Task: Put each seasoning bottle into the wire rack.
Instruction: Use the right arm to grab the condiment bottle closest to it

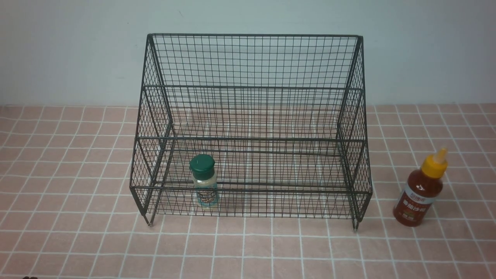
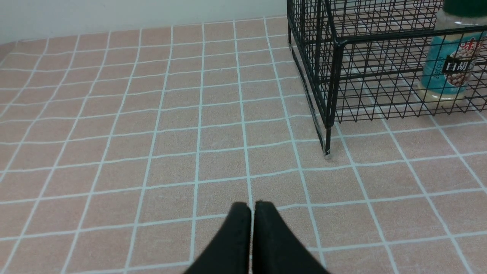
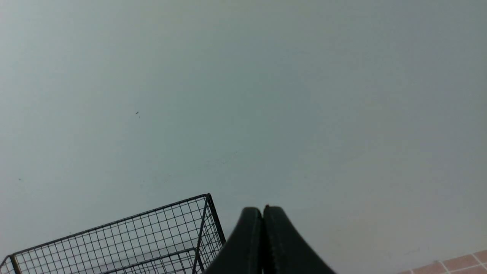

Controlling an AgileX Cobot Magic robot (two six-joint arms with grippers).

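Observation:
The black wire rack [image 1: 252,89] stands in the middle of the pink tiled table. A short clear shaker jar with a green cap [image 1: 204,181] stands upright inside the rack's lower front tier, left of centre; the left wrist view shows this jar [image 2: 449,64] behind the rack's mesh [image 2: 335,57]. The red sauce bottle with a yellow nozzle [image 1: 420,192] stands on the table right of the rack, outside it. My left gripper [image 2: 252,205] is shut and empty over bare tiles, short of the rack's front left foot. My right gripper [image 3: 263,210] is shut and empty, facing the wall beside the rack's top corner [image 3: 207,198].
A pale grey wall [image 1: 62,50] runs close behind the rack. Pink tiles [image 1: 77,193] stretch to the left of and in front of the rack. Neither arm shows in the front view.

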